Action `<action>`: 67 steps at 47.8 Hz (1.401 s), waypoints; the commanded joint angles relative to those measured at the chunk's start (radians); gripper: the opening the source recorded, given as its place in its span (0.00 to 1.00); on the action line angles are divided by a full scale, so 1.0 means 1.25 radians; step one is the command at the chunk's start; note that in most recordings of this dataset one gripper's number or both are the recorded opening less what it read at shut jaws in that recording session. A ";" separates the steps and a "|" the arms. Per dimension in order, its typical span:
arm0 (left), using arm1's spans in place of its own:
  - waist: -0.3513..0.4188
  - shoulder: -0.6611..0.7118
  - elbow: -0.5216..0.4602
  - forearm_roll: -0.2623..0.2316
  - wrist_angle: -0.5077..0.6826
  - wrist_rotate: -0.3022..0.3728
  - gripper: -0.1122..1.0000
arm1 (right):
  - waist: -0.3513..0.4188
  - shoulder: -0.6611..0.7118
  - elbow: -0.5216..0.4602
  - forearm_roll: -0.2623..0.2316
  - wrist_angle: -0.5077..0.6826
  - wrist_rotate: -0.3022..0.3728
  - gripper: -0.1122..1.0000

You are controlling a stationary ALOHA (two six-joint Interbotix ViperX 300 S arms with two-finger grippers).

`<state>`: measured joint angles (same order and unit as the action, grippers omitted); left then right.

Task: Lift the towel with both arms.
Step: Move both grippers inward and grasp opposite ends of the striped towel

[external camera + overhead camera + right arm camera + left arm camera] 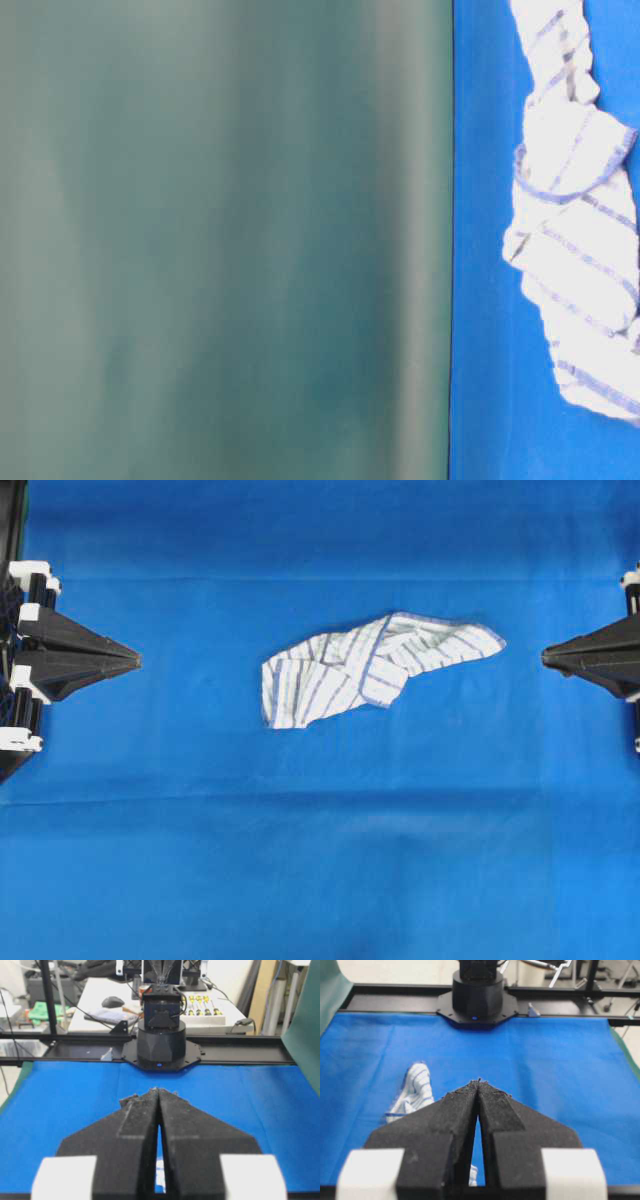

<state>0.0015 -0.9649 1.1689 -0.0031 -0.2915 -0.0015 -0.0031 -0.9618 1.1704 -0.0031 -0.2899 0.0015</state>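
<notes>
Honestly, I am looking at a job that is not yet begun. The towel [375, 668] is lying crumpled and partly folded over itself near the middle of the blue sheet [320, 870], untouched, with one narrow end trailing toward the right side of the overhead view and a broader end toward the left.

I am seeing the left gripper [136, 661] sitting at the far left edge, well apart from the cloth, its two pointed fingers pressed together at the tips and pinching nothing. The right gripper [545, 657] is mirroring it at the far right edge, likewise pressed together and empty, somewhat nearer to the towel's trailing end but clear of it.

From the left wrist view the towel [414, 1092] is showing ahead and to the left of the closed fingertips [479, 1082]; from the right wrist view only a scrap of it is peeking out below the closed fingers [159, 1091].

So I am judging everything as still to do: opening both sets of fingers, reaching in to opposite ends of the cloth, closing on fabric, and raising it together.
</notes>
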 commanded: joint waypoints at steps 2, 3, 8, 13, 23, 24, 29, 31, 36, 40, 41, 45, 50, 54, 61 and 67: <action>0.001 0.032 -0.037 -0.013 -0.005 0.004 0.10 | -0.010 0.004 -0.021 0.000 0.004 -0.005 0.10; 0.001 0.040 -0.042 -0.013 -0.005 0.005 0.10 | -0.013 0.007 -0.026 0.000 0.017 -0.004 0.10; 0.001 0.096 -0.058 -0.013 -0.012 0.007 0.10 | -0.032 0.026 -0.043 0.000 0.079 0.001 0.10; 0.001 0.168 -0.067 -0.013 -0.027 0.006 0.10 | -0.055 0.058 -0.052 0.001 0.124 0.006 0.10; 0.001 0.292 -0.087 -0.013 -0.047 0.005 0.10 | -0.096 0.146 -0.054 0.004 0.156 0.006 0.10; 0.001 0.303 -0.090 -0.013 -0.047 0.005 0.10 | -0.098 0.156 -0.054 0.004 0.156 0.006 0.10; 0.001 0.367 -0.101 -0.013 -0.047 0.005 0.11 | -0.114 0.214 -0.056 0.005 0.156 0.006 0.10; 0.001 0.388 -0.104 -0.013 -0.047 0.005 0.11 | -0.118 0.237 -0.059 0.005 0.157 0.006 0.10; 0.006 0.450 -0.115 -0.016 -0.047 0.004 0.23 | -0.129 0.301 -0.070 0.005 0.157 0.006 0.11; 0.016 0.497 -0.121 -0.016 -0.047 0.004 0.46 | -0.144 0.368 -0.082 0.005 0.157 0.006 0.26; 0.018 0.508 -0.124 -0.016 -0.048 0.004 0.51 | -0.147 0.384 -0.085 0.005 0.157 0.006 0.31; 0.033 0.560 -0.135 -0.016 -0.048 0.002 0.74 | -0.160 0.449 -0.094 0.002 0.155 0.005 0.54; 0.044 0.630 -0.157 -0.016 -0.049 0.004 0.92 | -0.177 0.539 -0.110 0.001 0.153 0.004 0.69; 0.048 0.679 -0.173 -0.016 -0.059 0.004 0.92 | -0.188 0.594 -0.126 0.000 0.151 0.001 0.65; 0.049 0.760 -0.193 -0.016 -0.092 0.002 0.92 | -0.199 0.680 -0.151 -0.001 0.136 -0.005 0.66; 0.050 0.812 -0.204 -0.018 -0.120 0.002 0.92 | -0.207 0.735 -0.164 -0.005 0.123 -0.006 0.66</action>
<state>0.0614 0.0261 0.9388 -0.0215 -0.4142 0.0015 -0.2546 -0.0660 0.9894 -0.0046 -0.1197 -0.0046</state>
